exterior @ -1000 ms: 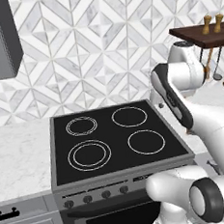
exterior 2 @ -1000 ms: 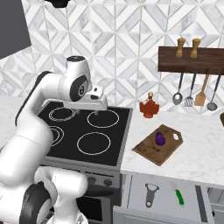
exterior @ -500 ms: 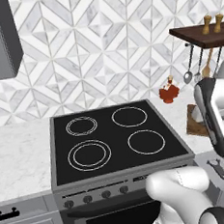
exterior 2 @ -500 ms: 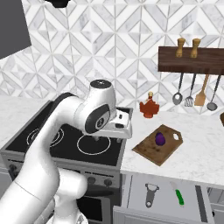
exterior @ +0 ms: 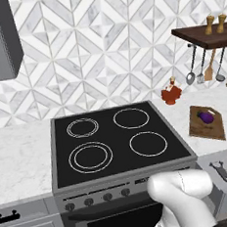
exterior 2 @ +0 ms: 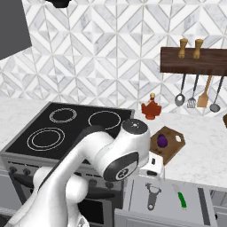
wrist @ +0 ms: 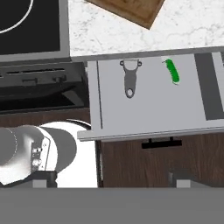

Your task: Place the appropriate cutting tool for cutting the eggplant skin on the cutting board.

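I've got the open drawer (wrist: 148,100) as my landmark, pulled out below the counter (wrist: 183,30), just right of the stove (exterior: 119,139). The peeler (wrist: 130,78) lies flat on the drawer floor, left of middle, forked head toward the counter edge, handle toward the drawer front. Same peeler shows from the right base camera (exterior 2: 152,195) and the left base one (exterior: 219,170). A small green item (wrist: 172,71) lies beside it in the same drawer, to its right, not touching.

The gripper (wrist: 111,180) hangs in front of the drawer, looking down onto it; fingertips (wrist: 43,179) stand wide apart at the bottom edge, nothing between them, touching nothing.

Beyond the drawer, on the counter, sits the cutting board (exterior 2: 167,144), with the eggplant (exterior 2: 162,140) on top of it near the middle. The board's corner (wrist: 131,11) pokes into the hand camera just past the drawer's back edge. The peeler is off the board, well apart from it.
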### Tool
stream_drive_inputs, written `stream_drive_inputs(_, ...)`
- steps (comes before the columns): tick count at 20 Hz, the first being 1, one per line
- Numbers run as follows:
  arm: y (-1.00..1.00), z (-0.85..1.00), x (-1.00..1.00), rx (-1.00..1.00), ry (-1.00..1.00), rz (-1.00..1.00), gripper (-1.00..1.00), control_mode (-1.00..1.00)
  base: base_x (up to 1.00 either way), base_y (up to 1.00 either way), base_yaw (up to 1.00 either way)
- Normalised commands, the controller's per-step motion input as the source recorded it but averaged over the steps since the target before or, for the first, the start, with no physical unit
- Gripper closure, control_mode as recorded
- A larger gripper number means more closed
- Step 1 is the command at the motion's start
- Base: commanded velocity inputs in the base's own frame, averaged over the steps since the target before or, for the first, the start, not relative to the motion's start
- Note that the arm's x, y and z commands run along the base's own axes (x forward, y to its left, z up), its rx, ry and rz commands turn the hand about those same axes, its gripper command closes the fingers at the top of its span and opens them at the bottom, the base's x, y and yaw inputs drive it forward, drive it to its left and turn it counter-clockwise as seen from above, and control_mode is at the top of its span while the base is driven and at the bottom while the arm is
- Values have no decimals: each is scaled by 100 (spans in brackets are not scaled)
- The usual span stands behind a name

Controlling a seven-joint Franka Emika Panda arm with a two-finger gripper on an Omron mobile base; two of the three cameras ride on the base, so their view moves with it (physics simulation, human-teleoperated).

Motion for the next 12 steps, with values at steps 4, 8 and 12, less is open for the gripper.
stream_drive_inputs(4, -73, -56, -23, 1, 1, -3, -100, -100, 0, 0, 0)
stream_drive_inputs(8, -45, -44, 28, 1, 0, 0, -100, -100, 0, 0, 0)
stream_drive_inputs(12, -26, -36, 61, 2, 2, 3, -100, -100, 0, 0, 0)
